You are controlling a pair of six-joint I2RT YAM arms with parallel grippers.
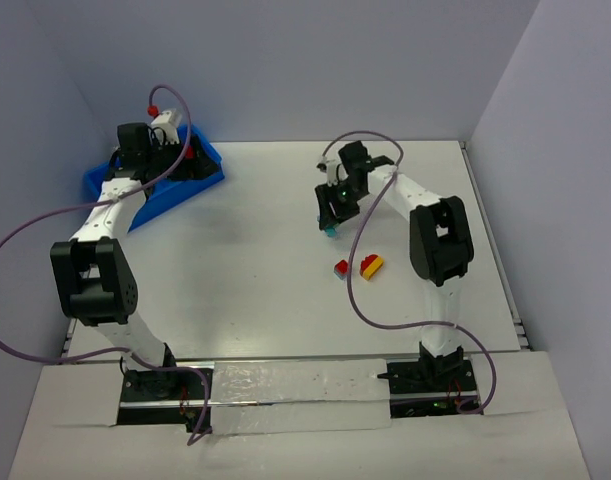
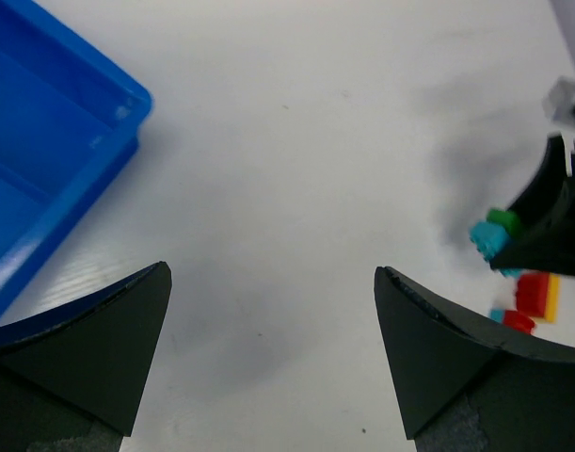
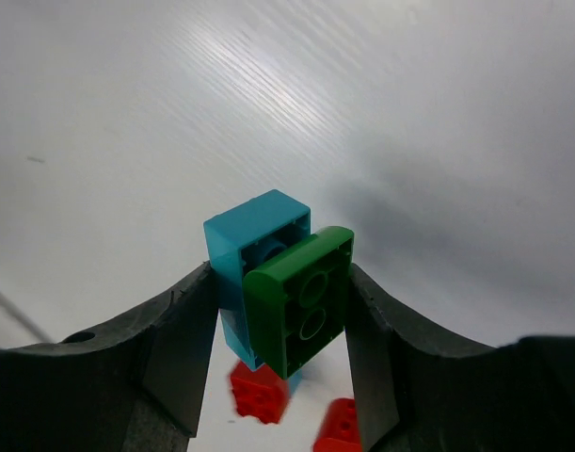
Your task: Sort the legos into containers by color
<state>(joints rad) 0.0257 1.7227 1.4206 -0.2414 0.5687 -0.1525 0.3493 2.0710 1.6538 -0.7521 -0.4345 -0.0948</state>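
My right gripper (image 3: 279, 273) is shut on two legos stuck side by side, a teal brick (image 3: 254, 240) and a green brick (image 3: 301, 311), held just above the table. In the top view that gripper (image 1: 332, 220) hangs at mid-table with the teal brick (image 1: 330, 231) at its tip. Below it lie a red brick (image 1: 341, 268) and a red-and-yellow brick (image 1: 371, 265). My left gripper (image 2: 273, 273) is open and holds nothing, by the corner of the blue container (image 2: 42, 141). In the top view the left gripper (image 1: 180, 160) is over the container (image 1: 200, 185) at the back left.
The left wrist view shows the right gripper's fingers (image 2: 551, 226) far right with the teal brick (image 2: 487, 240) and green brick (image 2: 502, 219), and red bricks (image 2: 518, 322) beneath. Grey walls close the table at the back and sides. Purple cables loop beside both arms.
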